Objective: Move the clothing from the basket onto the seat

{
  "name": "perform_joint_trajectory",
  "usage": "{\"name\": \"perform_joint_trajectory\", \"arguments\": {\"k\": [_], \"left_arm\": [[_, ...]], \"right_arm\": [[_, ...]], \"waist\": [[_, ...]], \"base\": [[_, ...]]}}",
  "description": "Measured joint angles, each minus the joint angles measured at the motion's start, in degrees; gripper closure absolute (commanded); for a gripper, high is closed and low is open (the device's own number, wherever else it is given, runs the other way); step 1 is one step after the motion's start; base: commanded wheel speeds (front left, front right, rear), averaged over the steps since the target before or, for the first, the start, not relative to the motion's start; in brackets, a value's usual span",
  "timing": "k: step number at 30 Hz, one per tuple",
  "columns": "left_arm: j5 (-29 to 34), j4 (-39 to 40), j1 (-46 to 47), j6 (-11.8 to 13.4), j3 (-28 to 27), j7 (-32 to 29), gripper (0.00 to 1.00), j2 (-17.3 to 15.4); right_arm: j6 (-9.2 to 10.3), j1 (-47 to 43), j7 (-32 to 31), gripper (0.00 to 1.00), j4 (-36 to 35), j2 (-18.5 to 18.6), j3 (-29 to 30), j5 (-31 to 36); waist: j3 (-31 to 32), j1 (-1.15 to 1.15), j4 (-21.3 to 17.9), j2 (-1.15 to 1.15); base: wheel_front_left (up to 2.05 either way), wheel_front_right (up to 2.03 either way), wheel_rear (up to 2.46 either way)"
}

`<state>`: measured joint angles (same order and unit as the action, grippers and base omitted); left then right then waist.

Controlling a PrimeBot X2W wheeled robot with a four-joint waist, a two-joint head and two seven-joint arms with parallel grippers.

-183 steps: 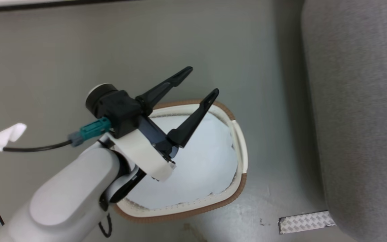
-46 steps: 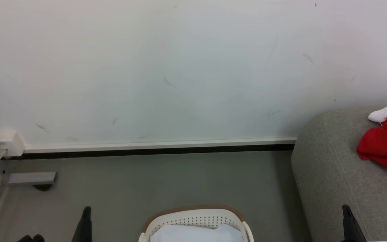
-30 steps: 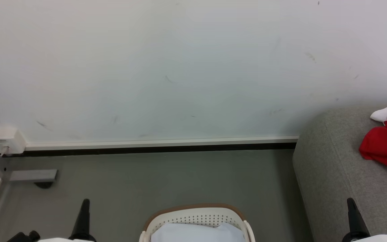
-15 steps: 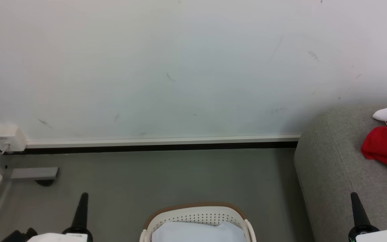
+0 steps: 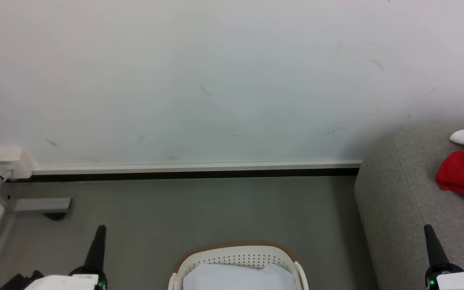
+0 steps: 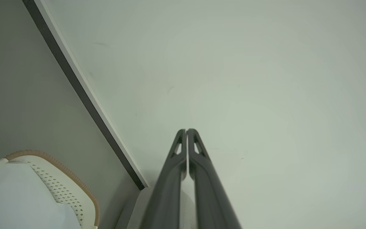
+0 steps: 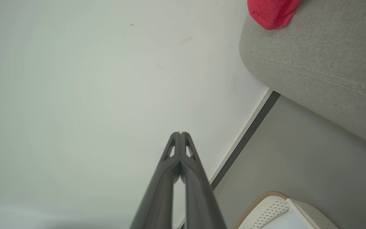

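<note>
Ahead, from the head camera, the cream basket point(image 5: 236, 257) sits on the floor point(image 5: 216, 209) at bottom centre, holding what may be a pale liner point(image 5: 236, 278), while the red clothing point(image 5: 463, 177) lies on the grey seat point(image 5: 397, 193) at right. From the left wrist, the left gripper point(image 6: 186, 130) shows jaws pressed together, empty, facing the wall point(image 6: 265, 79). From the right wrist, the right gripper point(image 7: 180, 133) is likewise closed and empty.

The head view looks forward and down at the wall point(image 5: 216, 80) and floor point(image 5: 216, 209), with the basket point(image 5: 236, 255) at bottom centre and the seat point(image 5: 397, 201) at right. The left wrist view looks along the left end effector point(image 6: 186, 130), the right along the right end effector point(image 7: 180, 133), both rolled sideways, facing the wall. All share the basket; head and right wrist share the seat
</note>
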<state>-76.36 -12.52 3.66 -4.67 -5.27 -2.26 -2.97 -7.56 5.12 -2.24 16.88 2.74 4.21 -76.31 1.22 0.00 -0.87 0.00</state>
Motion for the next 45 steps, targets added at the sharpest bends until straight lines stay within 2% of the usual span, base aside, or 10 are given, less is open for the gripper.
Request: {"name": "perform_joint_trajectory", "arguments": {"k": [35, 45], "left_arm": [[-14.5, 1.6, 2.0, 0.5, -1.2, -3.9, 1.00, 0.1], [-15.5, 1.8, 2.3, 0.5, -1.3, -4.2, 1.00, 0.2]], "right_arm": [[0.01, 1.8, -3.5, 1.00, -1.9, 0.4, 1.6, -15.0], [0.01, 1.9, -3.8, 1.00, -2.0, 0.5, 1.7, -16.6]], "waist": [[-1.0, 0.00, 0.8, 0.00], [-1.1, 0.00, 0.9, 0.00]], "base": [[0.00, 0.00, 0.00], [0.00, 0.00, 0.00]]}}
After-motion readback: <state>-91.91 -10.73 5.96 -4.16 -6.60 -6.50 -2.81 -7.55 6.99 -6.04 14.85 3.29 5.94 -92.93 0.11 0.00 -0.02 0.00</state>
